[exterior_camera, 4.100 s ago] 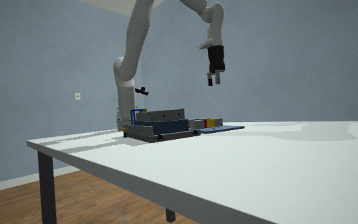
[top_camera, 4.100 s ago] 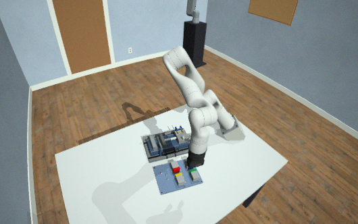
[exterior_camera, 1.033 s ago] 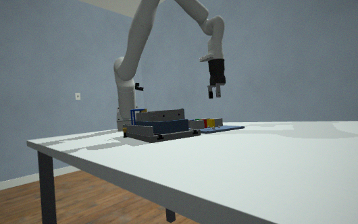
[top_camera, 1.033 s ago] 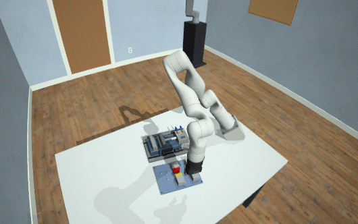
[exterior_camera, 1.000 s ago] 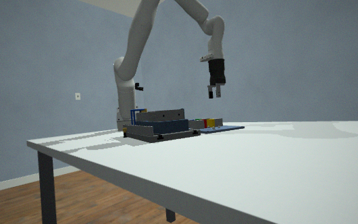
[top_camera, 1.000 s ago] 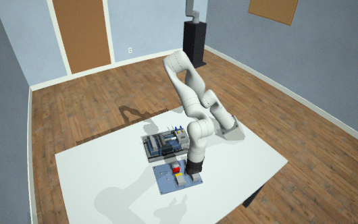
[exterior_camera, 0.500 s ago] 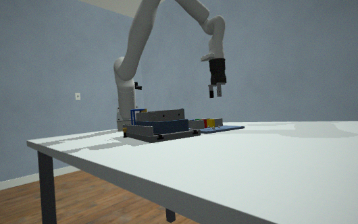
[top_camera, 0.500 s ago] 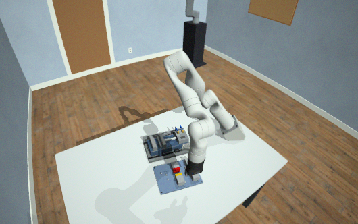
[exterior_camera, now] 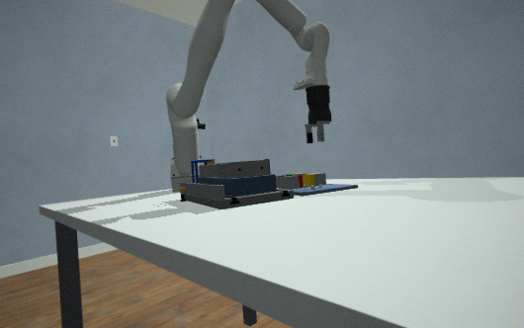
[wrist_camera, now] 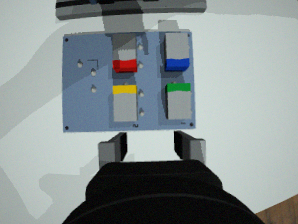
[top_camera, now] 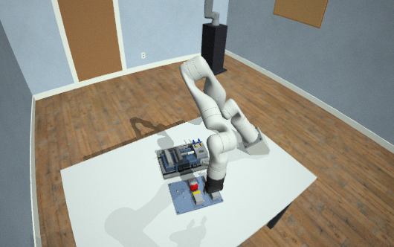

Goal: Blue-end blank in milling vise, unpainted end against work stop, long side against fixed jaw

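The blank with the blue end lies on the blue plate at its far right in the wrist view, its blue end toward me. Blanks with a red end, a yellow end and a green end lie on the same plate. My gripper is open and empty, high above the plate's near edge; it also shows in the side view. The milling vise stands just beyond the plate, and shows in the side view too.
The plate and vise sit mid-table. The arm's base is mounted at the table's far right edge. Blue hoses stick up at one end of the vise.
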